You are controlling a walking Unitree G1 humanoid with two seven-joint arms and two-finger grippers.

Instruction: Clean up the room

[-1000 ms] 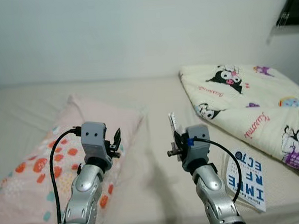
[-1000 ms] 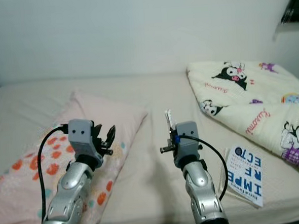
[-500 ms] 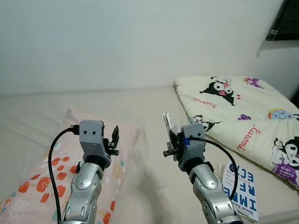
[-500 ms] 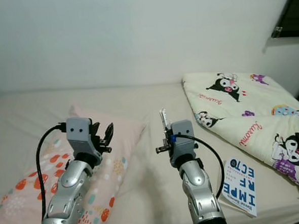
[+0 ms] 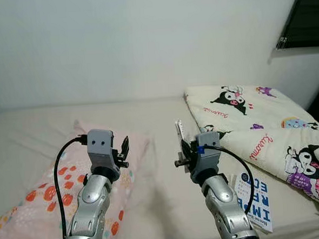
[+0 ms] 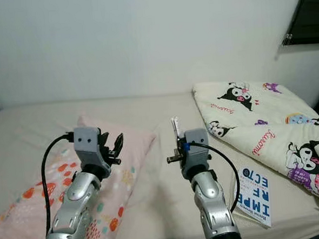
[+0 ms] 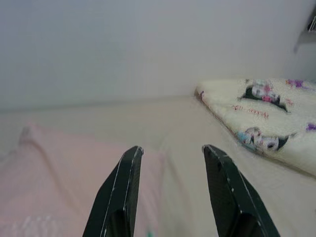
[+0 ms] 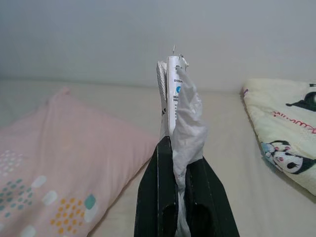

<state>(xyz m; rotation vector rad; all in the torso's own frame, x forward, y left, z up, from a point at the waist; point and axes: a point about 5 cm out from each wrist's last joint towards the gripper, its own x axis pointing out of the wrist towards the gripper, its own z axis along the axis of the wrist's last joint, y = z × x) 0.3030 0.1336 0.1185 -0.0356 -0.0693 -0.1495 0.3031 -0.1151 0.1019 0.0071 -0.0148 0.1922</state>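
Plainly, from the left eye view, the right claw (image 5: 181,145) is raised over the bed (image 5: 162,168) with its fingers pinched on a thin white wrapper (image 5: 180,132) that sticks up above them; the left claw (image 5: 123,149) is held up over the pink pillow (image 5: 45,197), and a book (image 5: 255,203) lies on the sheet just beside the cartoon-print blanket (image 5: 268,129) near the bed's edge. The right eye view gives the same layout, and I see no bin, basket or other container in it, so the wrapper has nowhere in sight to go; if the robot walks off to find one, the book could easily be left behind on the bed. In the left wrist view the left claw's two black fingers (image 7: 118,197) stand spread with nothing between them, pointing over the bed toward the wall. In the right wrist view the right claw's fingers (image 8: 163,197) are pressed together on the crumpled lower part of the wrapper, which looks like flimsy plastic with a stiffer printed strip; the hold seems to catch only loose film, so a jolt while walking could let it slide out onto the bed.
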